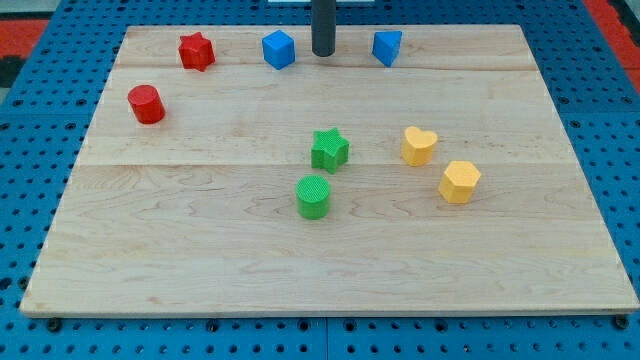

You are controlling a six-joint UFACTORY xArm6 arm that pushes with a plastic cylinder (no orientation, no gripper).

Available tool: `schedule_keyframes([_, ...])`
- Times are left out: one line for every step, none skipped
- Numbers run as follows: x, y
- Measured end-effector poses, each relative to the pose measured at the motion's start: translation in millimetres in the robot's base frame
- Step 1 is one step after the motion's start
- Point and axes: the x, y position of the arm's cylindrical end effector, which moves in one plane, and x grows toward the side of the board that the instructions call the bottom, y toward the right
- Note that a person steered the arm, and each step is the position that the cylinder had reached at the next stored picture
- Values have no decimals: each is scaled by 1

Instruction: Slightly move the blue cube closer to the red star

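The blue cube [279,49] sits near the view's top, left of centre. The red star [196,51] lies to its left, with a clear gap between them. My tip [323,53] stands just right of the blue cube, not touching it. A second blue block [387,47], angular in shape, lies right of my tip.
A red cylinder [146,104] is at the left. A green star [329,149] and a green cylinder [313,196] sit mid-board. A yellow heart [419,145] and a yellow hexagonal block [459,181] lie at the right. The wooden board [200,260] rests on a blue pegboard.
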Motion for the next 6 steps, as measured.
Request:
schedule_keyframes([0, 0])
schedule_keyframes([0, -10])
schedule_keyframes([0, -43])
schedule_keyframes([-6, -43])
schedule_keyframes([-33, -44])
schedule_keyframes([-35, -74])
